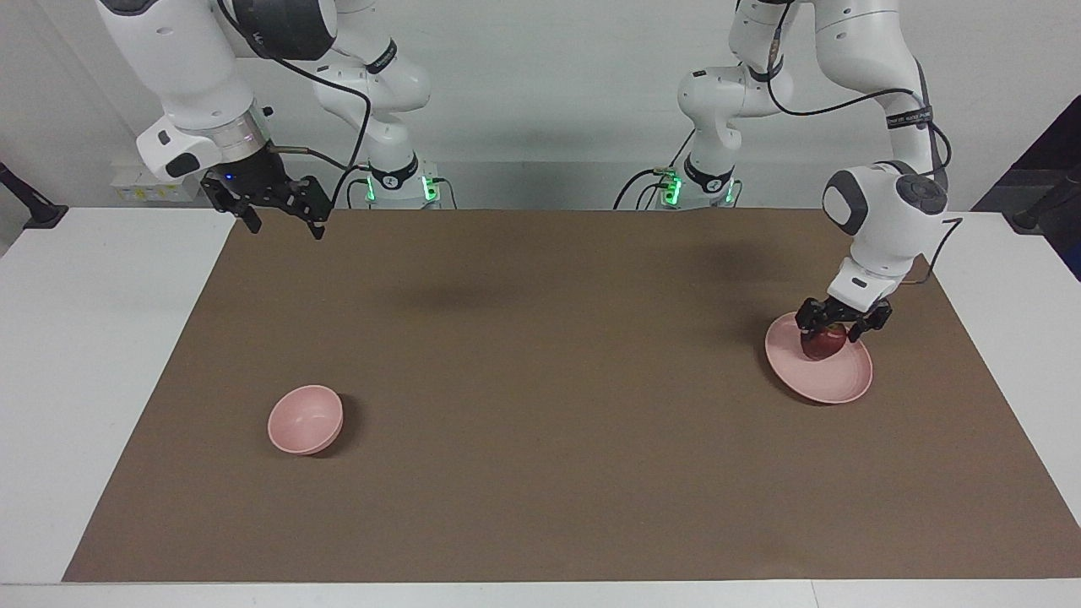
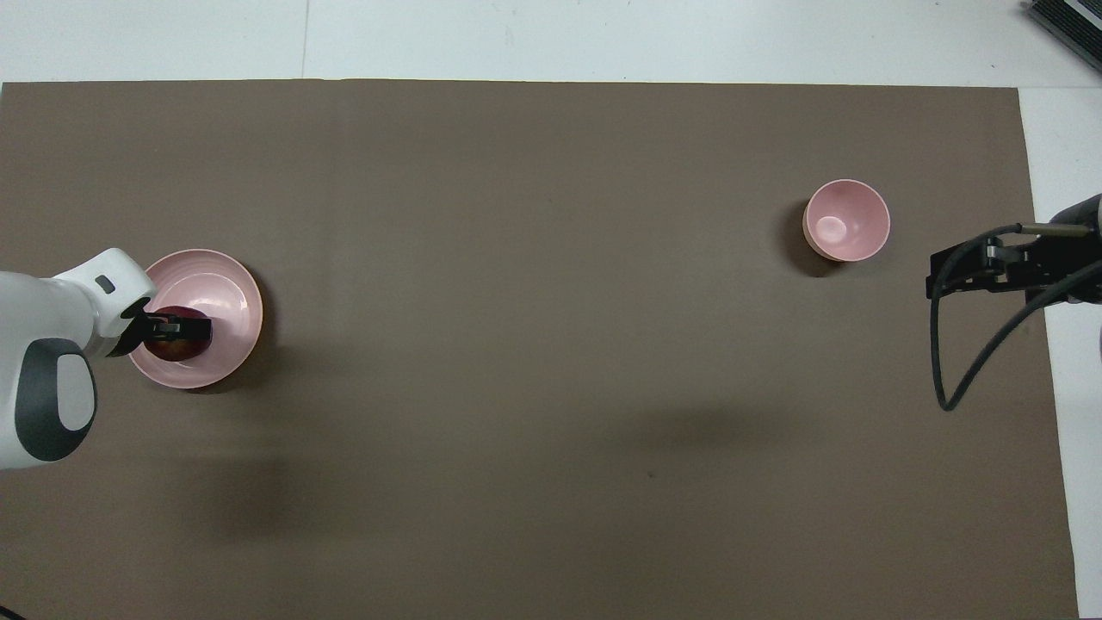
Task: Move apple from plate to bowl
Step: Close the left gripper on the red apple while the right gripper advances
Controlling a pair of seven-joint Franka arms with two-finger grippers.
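Surface: brown mat [image 1: 540, 397] covering a white table [image 1: 101, 355]; pale wall past the arm bases.
Plate: pink plate [image 1: 832, 378] lies flat on the mat at the left arm's end of the table.
Apple: dark red apple [image 1: 823, 344] sits on the plate, on the part of it nearer to the robots. Round, so no long axis to note; stem direction cannot be told, the gripper covers the top.
Left gripper: left gripper [image 1: 843, 329] is down at the plate, one finger on either side of the apple. Fingers [image 1: 806, 317] look spread to about the apple's width; whether they press on it cannot be told. In the overhead view [image 2: 176, 330] the gripper hides most of the fruit [image 2: 185, 349].
Bowl: pink bowl [image 1: 306, 419] stands upright and holds nothing, at the right arm's end of the table, well apart from the plate and farther from the robots than it. Overhead view shows its hollow [image 2: 846, 220].
Right gripper: right gripper [image 1: 283, 221] hangs raised over the mat's right side, fingers apart, holding nothing; this arm waits.
Obstacles: only bare mat between plate and bowl.
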